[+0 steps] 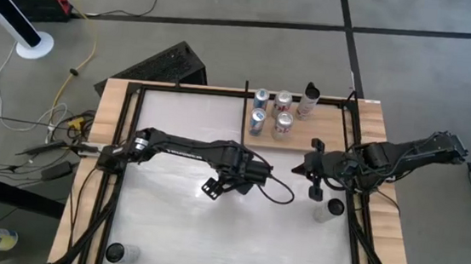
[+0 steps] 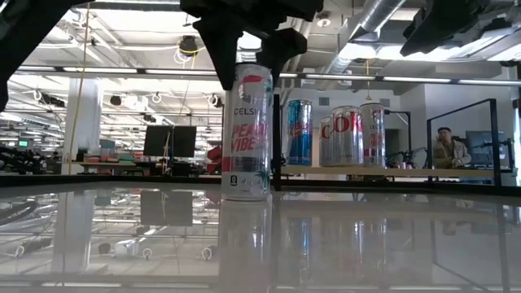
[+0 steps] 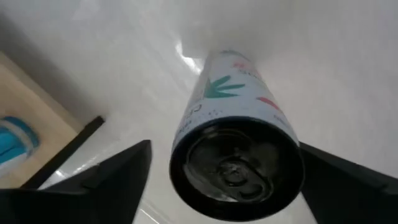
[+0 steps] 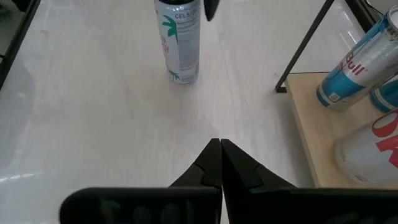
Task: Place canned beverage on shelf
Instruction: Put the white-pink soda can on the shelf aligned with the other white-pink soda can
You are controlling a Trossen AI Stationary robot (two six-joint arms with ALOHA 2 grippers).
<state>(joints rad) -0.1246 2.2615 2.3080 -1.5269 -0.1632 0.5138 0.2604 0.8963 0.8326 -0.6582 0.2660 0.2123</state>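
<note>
The left gripper stands open astride the white can, apparently not touching; closing off-centre could tip it. The right gripper waits shut.

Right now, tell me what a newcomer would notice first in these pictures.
First, the tall white Celsius can standing upright on the glossy table, with the left gripper open over its top, fingers either side and not touching. Next, the cluster of cans on the wooden shelf at the table's far edge. The right gripper waits shut beside the shelf.
</note>
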